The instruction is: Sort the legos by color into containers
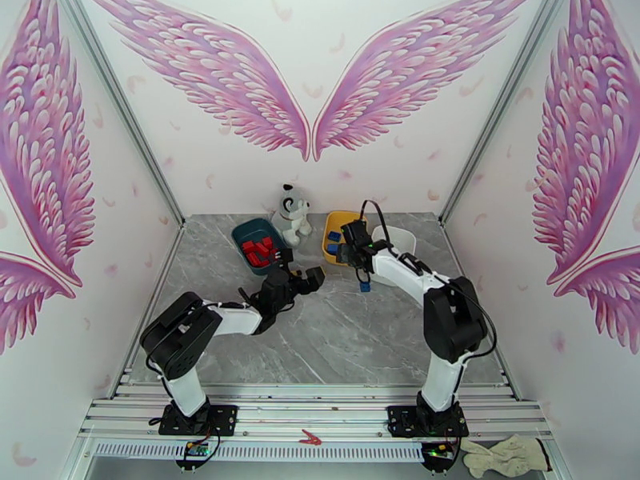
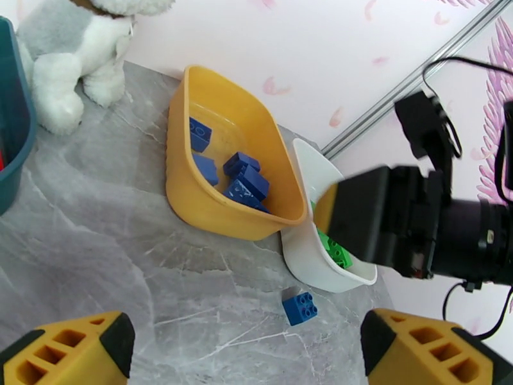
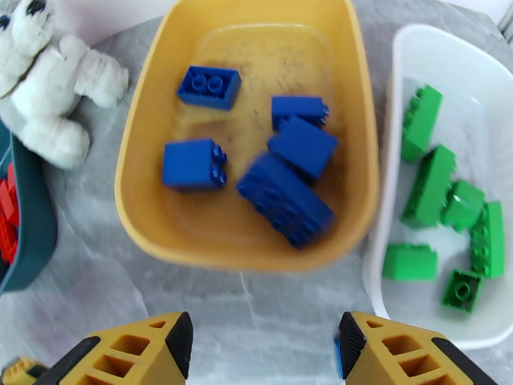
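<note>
yellow tub (image 3: pixel 128 162): five blue legos (image 3: pixel 285 200) | white tub (image 3: pixel 474 91) just beside: green legos (image 3: pixel 428 184) | teal tub (image 3: pixel 35 219): red legos (image 3: pixel 6 213) | right gripper (image 3: pixel 263 341) wide open, empty, at yellow tub's near rim | left gripper (image 2: pixel 247 344) wide open, empty | loose blue lego (image 2: pixel 300 308) on table (image 2: pixel 96 251) near white tub

The left arm (image 1: pixel 232 318) and the right arm (image 1: pixel 404 272) are each built of smooth white plastic links joined by bulky, rounded black joint housings, and each stands on a flat black base plate (image 1: pixel 196 419). Thin black cables (image 1: pixel 376 211) loop off the right wrist. The left gripper (image 2: pixel 247 344) and right gripper (image 3: pixel 263 344) carry yellow-orange fingers (image 3: pixel 128 354) moulded with hollow rectangular cells and faced with black pads (image 3: pixel 181 335).
</note>
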Robot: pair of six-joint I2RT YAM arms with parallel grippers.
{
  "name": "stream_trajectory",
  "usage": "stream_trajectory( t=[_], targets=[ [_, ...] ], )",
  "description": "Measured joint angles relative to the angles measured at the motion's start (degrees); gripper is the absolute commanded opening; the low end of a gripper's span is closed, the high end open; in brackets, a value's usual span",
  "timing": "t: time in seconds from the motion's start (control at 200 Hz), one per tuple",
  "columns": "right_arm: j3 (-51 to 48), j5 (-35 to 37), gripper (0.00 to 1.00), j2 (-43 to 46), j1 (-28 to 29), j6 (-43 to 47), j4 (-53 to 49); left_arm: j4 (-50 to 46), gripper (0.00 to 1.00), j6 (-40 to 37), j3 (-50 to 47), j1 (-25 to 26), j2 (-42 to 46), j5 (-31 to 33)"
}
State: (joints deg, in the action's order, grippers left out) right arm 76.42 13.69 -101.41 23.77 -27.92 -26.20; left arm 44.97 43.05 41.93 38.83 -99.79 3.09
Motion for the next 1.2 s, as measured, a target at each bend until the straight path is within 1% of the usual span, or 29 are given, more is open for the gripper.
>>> stream_trajectory(
  t=[0.095,0.185,0.385,0.535,0.705,0.91,1.06,1.2],
  targets=[
    [-5.9,-0.4,0.71,5.0,0.0,-0.3,2.3,1.3,0.99,-0.1,-2.7,0.6,2.8,1.3],
    [-10.3,-0.6,0.72,7.3,0.0,-0.7,4.5,2.6,0.99,-0.3,-5.1,1.3,4.8,2.6],
    [-19.2,-1.2,0.72,7.8,0.0,-1.5,8.3,5.1,0.99,-0.5,-11.1,2.9,7.3,5.3],
    [-23.2,-1.0,0.71,7.7,0.0,-1.9,10.1,7.0,0.99,-0.5,-15.6,4.4,8.6,7.3],
    [-23.8,0.1,0.69,5.1,0.0,-2.1,12.3,9.7,0.99,0.0,-19.1,5.4,8.7,8.7],
    [-23.2,0.9,0.65,-0.3,-0.9,-2.3,13.2,11.7,0.99,0.5,-20.4,5.8,8.7,9.4],
    [-21.6,1.0,0.65,-1.3,-1.4,-2.5,13.6,12.5,0.99,0.6,-20.4,5.9,8.7,9.6],
    [-20.4,1.0,0.62,-2.4,-2.1,-2.5,13.4,12.6,0.99,0.7,-20.4,6.0,8.7,9.8]
  ],
)
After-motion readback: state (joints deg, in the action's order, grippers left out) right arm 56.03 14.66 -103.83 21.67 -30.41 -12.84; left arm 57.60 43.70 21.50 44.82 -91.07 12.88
